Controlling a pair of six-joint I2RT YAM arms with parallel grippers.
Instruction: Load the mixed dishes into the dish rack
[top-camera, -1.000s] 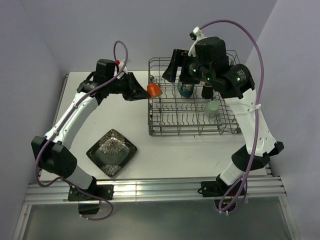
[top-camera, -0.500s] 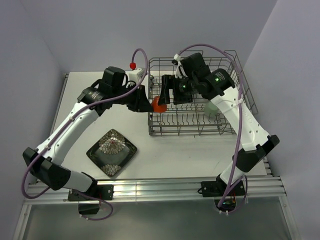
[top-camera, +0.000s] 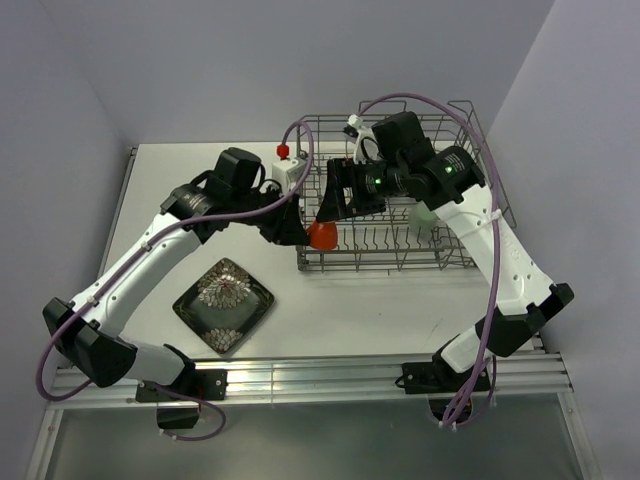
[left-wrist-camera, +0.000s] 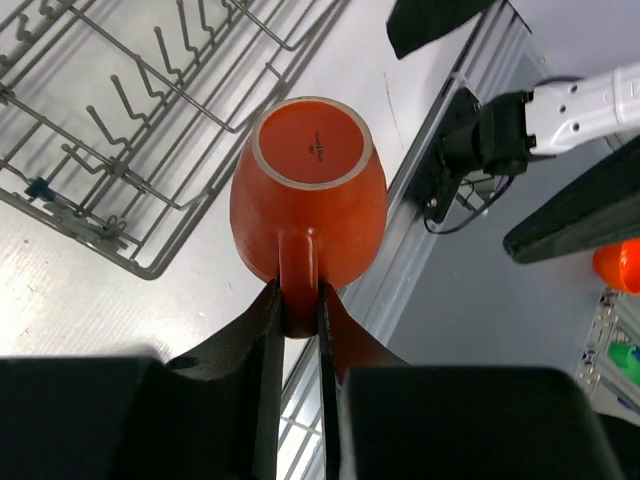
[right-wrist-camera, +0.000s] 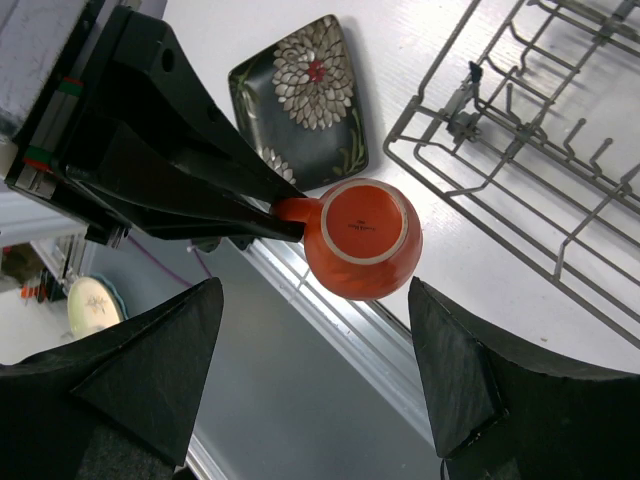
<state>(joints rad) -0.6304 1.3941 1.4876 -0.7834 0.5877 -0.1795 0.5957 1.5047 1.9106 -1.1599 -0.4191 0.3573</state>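
My left gripper (top-camera: 303, 228) is shut on the handle of the small orange cup (top-camera: 322, 235) and holds it bottom-up in the air at the front left corner of the dish rack (top-camera: 400, 264). In the left wrist view the jaws (left-wrist-camera: 297, 292) pinch the handle of the cup (left-wrist-camera: 308, 190). My right gripper (top-camera: 335, 205) is open just above the cup; in its own view the fingers (right-wrist-camera: 316, 288) straddle the cup (right-wrist-camera: 363, 238) without touching. The dark leaf-patterned plate (top-camera: 223, 305) lies on the table. A bit of the pale green cup (top-camera: 422, 213) shows in the rack. The brown cup and the bowl are hidden.
The rack's front left corner (left-wrist-camera: 150, 130) has rows of bare upright tines. An aluminium rail (top-camera: 300, 375) runs along the table's near edge, with the right arm's base (left-wrist-camera: 480, 140) on it. Walls stand close at the left, back and right.
My left gripper has carried the orange cup right and toward the near side, to the rack's front left corner. My right gripper has moved down and toward the near side to just above the cup.
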